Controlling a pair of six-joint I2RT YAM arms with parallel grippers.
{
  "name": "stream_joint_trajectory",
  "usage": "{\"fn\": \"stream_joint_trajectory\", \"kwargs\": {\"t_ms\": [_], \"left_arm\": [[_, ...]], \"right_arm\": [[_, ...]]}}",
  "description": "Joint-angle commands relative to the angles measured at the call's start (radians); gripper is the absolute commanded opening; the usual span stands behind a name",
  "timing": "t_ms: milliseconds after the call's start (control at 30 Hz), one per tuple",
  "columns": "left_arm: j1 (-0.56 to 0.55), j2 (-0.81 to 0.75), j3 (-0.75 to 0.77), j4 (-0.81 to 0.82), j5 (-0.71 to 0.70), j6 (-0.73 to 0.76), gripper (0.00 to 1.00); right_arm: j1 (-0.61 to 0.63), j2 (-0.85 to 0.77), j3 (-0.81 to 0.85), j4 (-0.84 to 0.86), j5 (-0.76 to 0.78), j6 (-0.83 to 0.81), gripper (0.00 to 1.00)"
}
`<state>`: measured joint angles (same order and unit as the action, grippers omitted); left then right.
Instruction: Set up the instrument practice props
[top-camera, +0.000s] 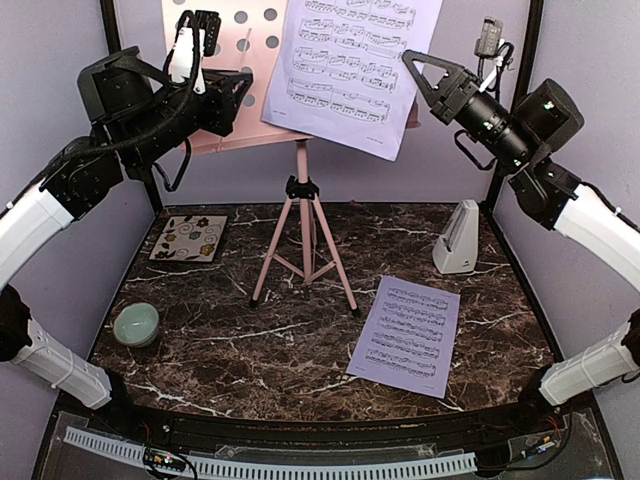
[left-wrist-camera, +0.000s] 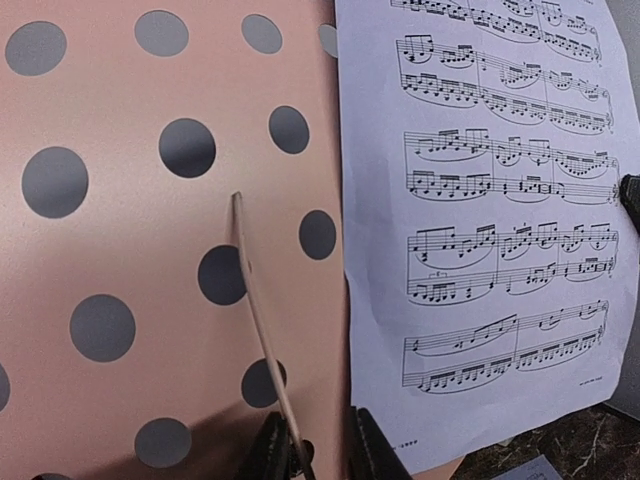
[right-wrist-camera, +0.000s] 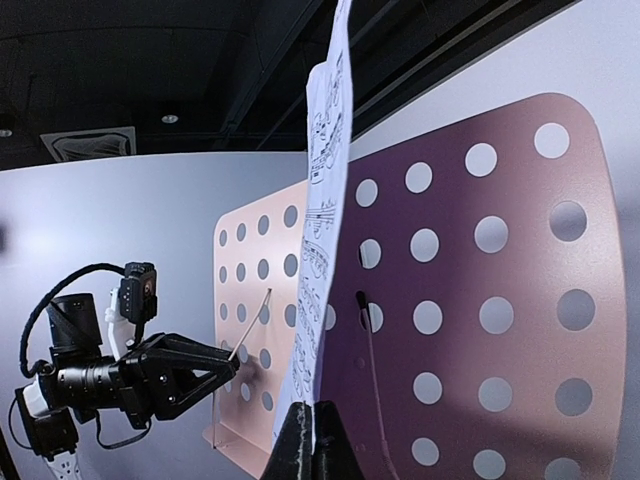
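Pink stand (top-camera: 303, 190) rises on its tripod at the top centre of the overhead view, feet on the marble counter (top-camera: 250, 340). One sheet (top-camera: 350, 70) leans on its desk, its right edge pinched in the closed right claw (top-camera: 408, 58). At upper left, the left claw (left-wrist-camera: 318, 420) stands narrowly parted astride a thin rod (left-wrist-camera: 255, 300) on the desk. A second sheet (top-camera: 405, 335) lies flat at lower right, with the metronome (top-camera: 458, 238) above it near the right edge.

Bright, even light, sharp focus; purplish shadow across the music stand (right-wrist-camera: 460, 280) in right wrist view.
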<state>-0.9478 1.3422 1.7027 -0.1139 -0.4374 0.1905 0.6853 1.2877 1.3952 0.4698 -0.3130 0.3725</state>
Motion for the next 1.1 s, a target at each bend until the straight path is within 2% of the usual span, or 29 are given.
{"fn": "stream_joint_trajectory", "kwargs": {"t_ms": [0,167,333,567,867,1067], "left_arm": [[0.0,-0.01,0.035,0.027,0.017,-0.007,0.19],[0.01,-0.013,0.044,0.029,0.013,-0.003,0.13],[0.021,-0.014,0.041,0.031,0.012,-0.016,0.0],[0.023,-0.034,0.003,0.061,0.023,-0.018,0.0],[0.023,-0.117,-0.171,0.328,0.096,0.019,0.0],[0.023,-0.084,-0.142,0.312,0.181,0.068,0.0]], "right_arm": [[0.015,0.01,0.04,0.02,0.012,-0.018,0.0],[0.017,0.013,0.041,0.013,0.015,-0.03,0.0],[0.019,0.017,0.04,0.002,0.021,-0.042,0.0],[0.019,0.006,0.007,0.013,0.03,-0.048,0.0],[0.019,0.007,0.007,0.009,0.048,-0.061,0.0],[0.019,0.054,0.04,0.028,-0.003,-0.066,0.0]]}}
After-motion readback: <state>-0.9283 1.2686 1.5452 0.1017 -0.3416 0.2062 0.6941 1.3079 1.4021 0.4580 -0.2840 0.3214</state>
